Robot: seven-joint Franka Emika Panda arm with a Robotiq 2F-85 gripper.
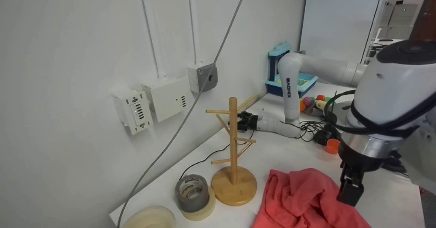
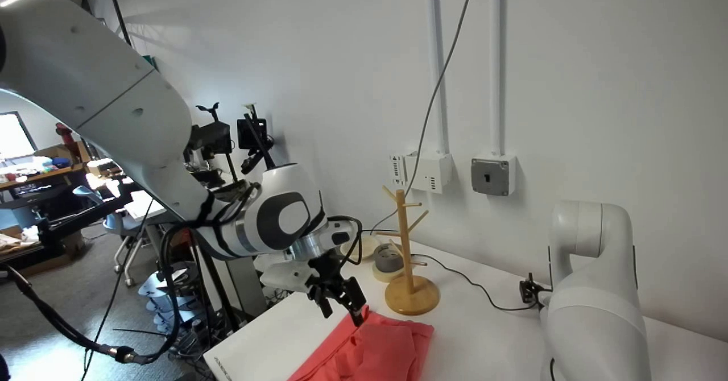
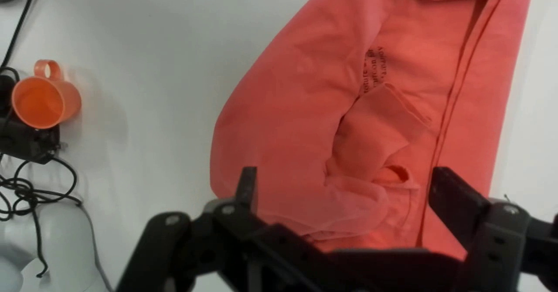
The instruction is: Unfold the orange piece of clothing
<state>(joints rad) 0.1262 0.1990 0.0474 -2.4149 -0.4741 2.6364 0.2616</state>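
Pincer [image 3: 343, 181], 2 fingers [image 3: 457, 202] apart, overhangs clothing [image 3: 283, 122] on white table [image 1: 272, 153] beside wall [image 1: 81, 68].

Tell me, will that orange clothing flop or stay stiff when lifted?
The orange piece of clothing will probably flop: its wrinkles and soft folds suggest limp fabric. It looks thin at its edges, so it's likely light for its size. With layers overlapping, a pinch by the open hand may lift one layer while others trail.
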